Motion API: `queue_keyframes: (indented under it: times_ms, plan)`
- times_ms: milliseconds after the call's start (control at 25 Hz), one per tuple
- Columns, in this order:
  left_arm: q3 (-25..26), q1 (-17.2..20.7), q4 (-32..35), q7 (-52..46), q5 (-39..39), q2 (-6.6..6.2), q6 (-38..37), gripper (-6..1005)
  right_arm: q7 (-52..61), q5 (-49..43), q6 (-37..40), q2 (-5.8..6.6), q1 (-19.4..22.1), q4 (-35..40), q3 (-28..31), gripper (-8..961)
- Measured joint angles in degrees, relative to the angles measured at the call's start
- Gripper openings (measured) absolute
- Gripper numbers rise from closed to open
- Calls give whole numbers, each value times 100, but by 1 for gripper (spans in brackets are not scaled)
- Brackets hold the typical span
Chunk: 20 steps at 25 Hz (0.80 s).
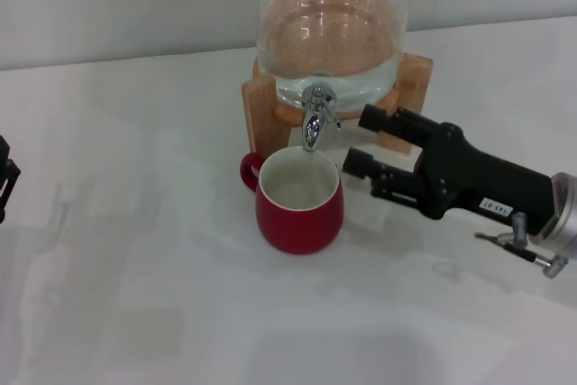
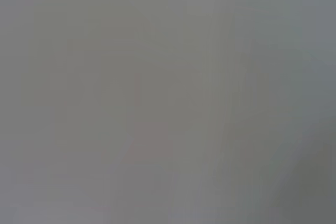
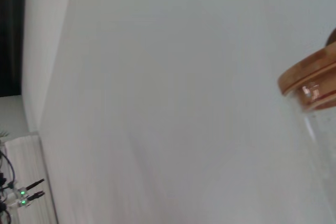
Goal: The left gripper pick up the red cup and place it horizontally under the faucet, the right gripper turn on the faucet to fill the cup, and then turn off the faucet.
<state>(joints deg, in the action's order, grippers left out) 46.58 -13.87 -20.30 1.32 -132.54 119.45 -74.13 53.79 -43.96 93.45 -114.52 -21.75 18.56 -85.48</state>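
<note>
Red cup [image 1: 299, 207]: upright, centre frame, under the faucet [image 1: 315, 120].
Right gripper [image 1: 363, 141]: fingers spread, just right of the spout.
Left gripper [image 1: 5, 178]: left edge, fingers unreadable.

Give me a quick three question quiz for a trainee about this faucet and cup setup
1. True or false: the red cup stands upright on the table below the spout of the faucet.
2. Which gripper is close to the faucet? A) the left gripper B) the right gripper
3. Fill in: the glass dispenser rests on a ______ stand.

Key
1. True. The cup's open mouth faces up, its handle pointing to the robot's left.
2. B. Its jaws stand apart beside the faucet, gripping nothing; the left gripper is only just in view at the far left edge.
3. Wooden.
</note>
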Motion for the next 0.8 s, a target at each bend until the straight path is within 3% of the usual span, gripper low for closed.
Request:
queue_keyframes:
  times_ms: [320, 800]
  plan:
    - [0, -108, 0, 0, -3, 8, 90, 874, 53, -102, -61, -96, -295, 12, -477, 751]
    - [0, -117, -26, 0, -9, 18, 94, 875, 269, -95, -477, -114, -721, 19, -830, 751]
